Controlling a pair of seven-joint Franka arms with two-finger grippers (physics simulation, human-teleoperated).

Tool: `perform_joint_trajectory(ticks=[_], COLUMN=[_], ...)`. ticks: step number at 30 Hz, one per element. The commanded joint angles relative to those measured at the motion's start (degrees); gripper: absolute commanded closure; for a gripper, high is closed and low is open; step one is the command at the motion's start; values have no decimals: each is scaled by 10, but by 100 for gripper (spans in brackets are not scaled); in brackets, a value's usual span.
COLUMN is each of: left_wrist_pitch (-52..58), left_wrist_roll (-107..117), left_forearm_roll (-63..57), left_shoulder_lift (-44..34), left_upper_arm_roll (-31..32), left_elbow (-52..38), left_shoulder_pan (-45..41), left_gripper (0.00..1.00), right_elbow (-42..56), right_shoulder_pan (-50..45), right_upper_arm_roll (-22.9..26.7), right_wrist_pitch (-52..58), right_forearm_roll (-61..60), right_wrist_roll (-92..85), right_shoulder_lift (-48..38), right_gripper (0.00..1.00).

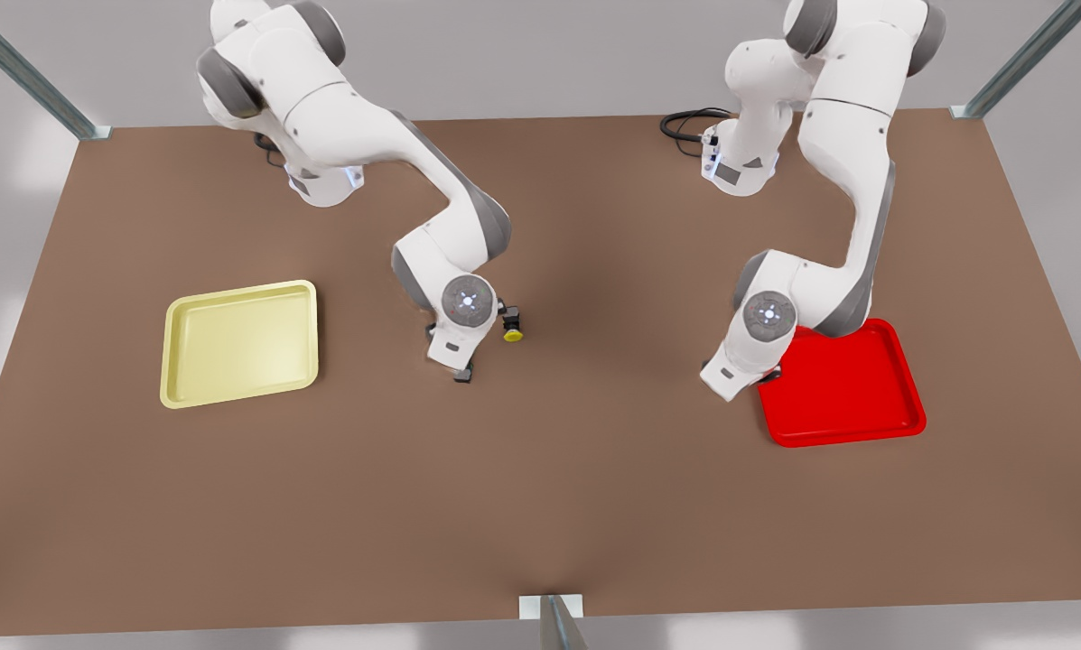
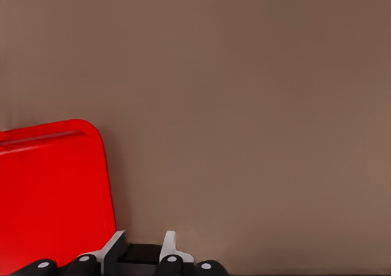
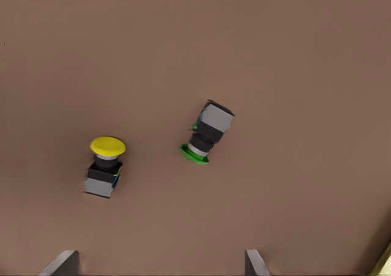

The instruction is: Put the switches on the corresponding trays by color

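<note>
Left gripper (image 2: pixel 140 251): narrow, clamped on something dark, at the red tray (image 1: pixel 852 384) edge.
Right gripper (image 3: pixel 160 261): wide, above the yellow switch (image 3: pixel 105 165) and green switch (image 3: pixel 206 134) on the tabletop (image 1: pixel 540 506).
Yellow tray (image 1: pixel 240 343): well apart.

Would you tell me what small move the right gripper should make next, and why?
Probably slide the right gripper sideways to centre over the yellow-capped switch, then descend. Its open fingers straddle bare table, the switch lies on its side off-centre, and the green-capped switch lies close by.
</note>
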State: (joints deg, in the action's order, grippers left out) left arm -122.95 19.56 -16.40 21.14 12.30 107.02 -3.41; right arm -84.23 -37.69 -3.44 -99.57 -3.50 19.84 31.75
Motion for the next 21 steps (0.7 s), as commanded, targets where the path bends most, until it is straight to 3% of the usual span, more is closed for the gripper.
perform_joint_trajectory(ticks=[1, 5, 8, 14, 15, 16, 21], left_wrist_pitch=[3, 4, 5, 13, 12, 12, 12], left_wrist_roll=[-17, -93, -170, -195, -197, -195, -194], left_forearm_roll=[106, 101, 98, 78, 78, 78, 78], left_shoulder_lift=[-1, -1, 0, 7, 11, 11, 12], left_upper_arm_roll=[0, 0, -2, -2, -2, -3, -3], left_elbow=[0, 13, 13, 14, 14, 14, 16], left_shoulder_pan=[10, 75, 107, 137, 137, 137, 136], left_gripper=[50, 49, 48, 46, 38, 0, 0], right_elbow=[0, 5, 3, -81, -95, -107, -189], right_shoulder_pan=[-5, -4, -37, -63, -75, -78, -79], right_upper_arm_roll=[0, 1, 0, -3, -2, -2, -2], right_wrist_pitch=[-5, -6, -26, -200, -224, -234, -336], right_forearm_roll=[-1, 1, -2, -23, -24, -25, -25], right_wrist_roll=[6, -1, 89, 129, 129, 128, 111], right_shoulder_lift=[3, 9, 28, 46, 45, 40, 19], right_gripper=[0, 0, 0, 0, 0, 0, 0])
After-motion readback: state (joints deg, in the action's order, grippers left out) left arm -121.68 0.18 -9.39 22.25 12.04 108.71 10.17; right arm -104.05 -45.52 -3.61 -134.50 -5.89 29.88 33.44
